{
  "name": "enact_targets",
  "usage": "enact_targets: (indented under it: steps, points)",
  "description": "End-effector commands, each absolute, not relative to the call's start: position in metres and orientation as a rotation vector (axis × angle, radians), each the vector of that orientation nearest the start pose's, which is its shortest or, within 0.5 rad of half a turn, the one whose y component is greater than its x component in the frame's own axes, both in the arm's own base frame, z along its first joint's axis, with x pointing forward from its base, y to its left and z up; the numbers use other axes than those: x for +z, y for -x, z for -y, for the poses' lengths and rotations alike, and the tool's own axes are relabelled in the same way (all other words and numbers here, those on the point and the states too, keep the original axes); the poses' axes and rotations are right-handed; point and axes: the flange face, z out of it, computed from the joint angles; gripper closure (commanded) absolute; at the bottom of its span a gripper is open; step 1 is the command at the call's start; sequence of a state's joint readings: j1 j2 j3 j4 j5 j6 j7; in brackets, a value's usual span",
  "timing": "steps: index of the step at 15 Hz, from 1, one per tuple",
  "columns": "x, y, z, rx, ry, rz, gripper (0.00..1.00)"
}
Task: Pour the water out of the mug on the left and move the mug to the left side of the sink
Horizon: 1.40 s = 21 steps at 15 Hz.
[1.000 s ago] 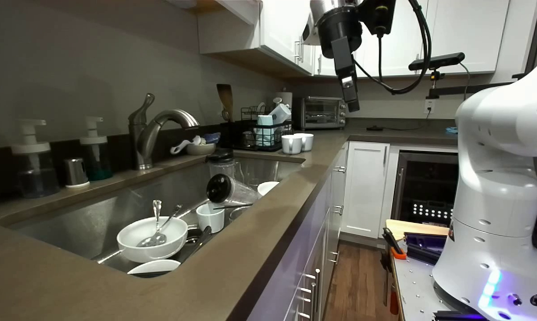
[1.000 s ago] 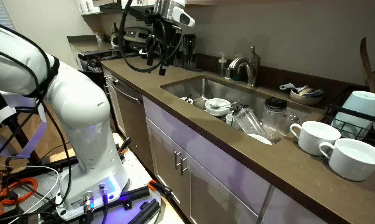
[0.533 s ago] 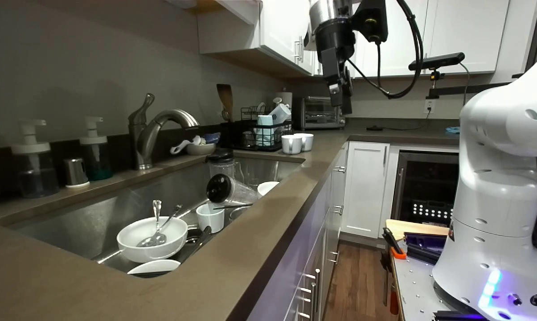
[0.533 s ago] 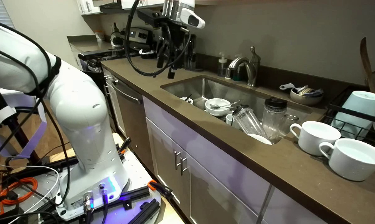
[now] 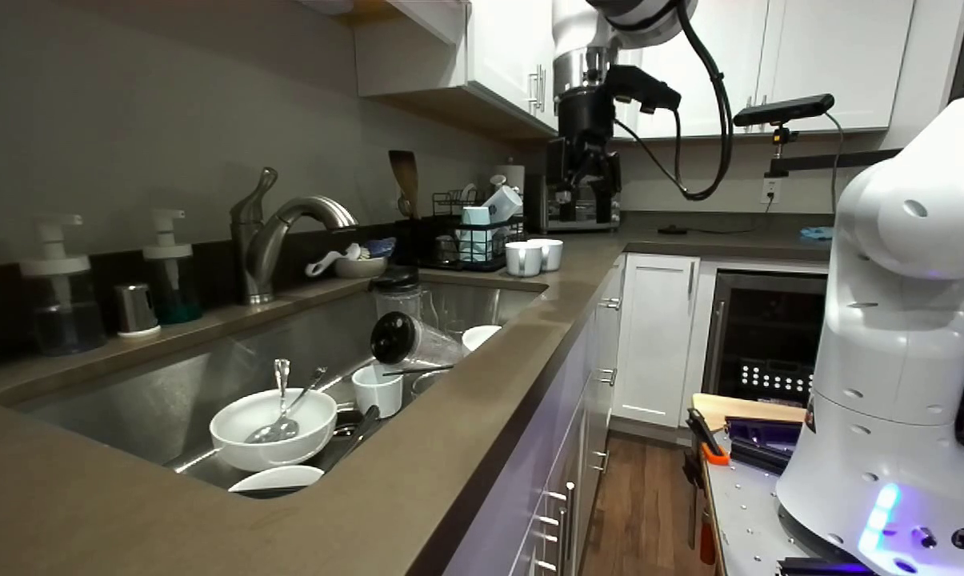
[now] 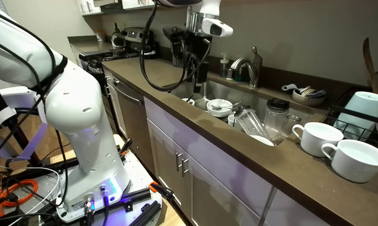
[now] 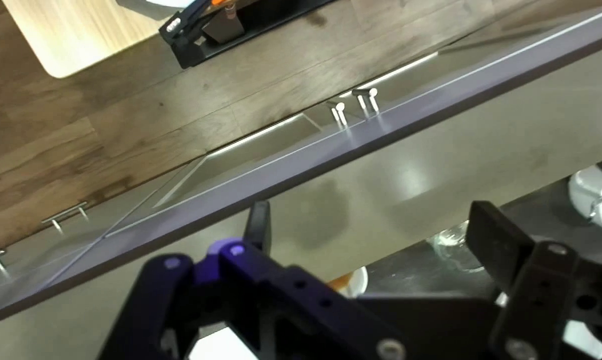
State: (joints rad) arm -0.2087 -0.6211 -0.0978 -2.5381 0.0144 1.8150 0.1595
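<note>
Two white mugs stand upright side by side on the counter at the end of the sink near the dish rack. One mug (image 6: 321,139) (image 5: 523,259) is closer to the sink; the other mug (image 6: 355,160) (image 5: 551,254) is farther along the counter. Their loop handles show in an exterior view. The sink (image 6: 236,95) (image 5: 170,400) holds dishes; part of it shows in the wrist view (image 7: 395,272). My gripper (image 7: 373,232) is open and empty, pointing down. It hangs well above the counter and sink edge, apart from both mugs (image 5: 586,188) (image 6: 199,83).
A gooseneck faucet (image 5: 270,240) (image 6: 253,70) rises behind the sink. In the sink are a white bowl (image 5: 274,432), a white cup (image 5: 378,392) and a tilted clear bottle (image 6: 251,124). A wire dish rack (image 5: 470,248) with cups stands beside the mugs. Overhead cabinets (image 5: 514,48) hang above.
The arm has lowered and moved along the counter toward the sink and mugs. The gripper has turned and now points more straight down. The mugs and dishes have not moved.
</note>
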Motion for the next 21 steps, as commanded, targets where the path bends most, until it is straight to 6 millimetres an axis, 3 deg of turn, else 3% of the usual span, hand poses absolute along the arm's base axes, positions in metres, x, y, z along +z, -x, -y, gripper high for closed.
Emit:
enact_targets:
  steps: [1, 2, 7, 13, 17, 21]
  points:
    - [0.454, -0.345, 0.138, 0.152, 2.926, -0.981, 0.0]
    - [0.46, -0.337, 0.125, 0.145, 2.957, -0.842, 0.0]
    - [0.451, -0.341, 0.138, 0.168, 2.923, -0.944, 0.0]
    - [0.44, -0.362, 0.145, 0.011, 2.909, -1.12, 0.0]
    - [0.422, -0.387, 0.167, -0.097, 2.863, -1.353, 0.0]
    - [0.399, -0.403, 0.201, -0.093, 2.809, -1.607, 0.0]
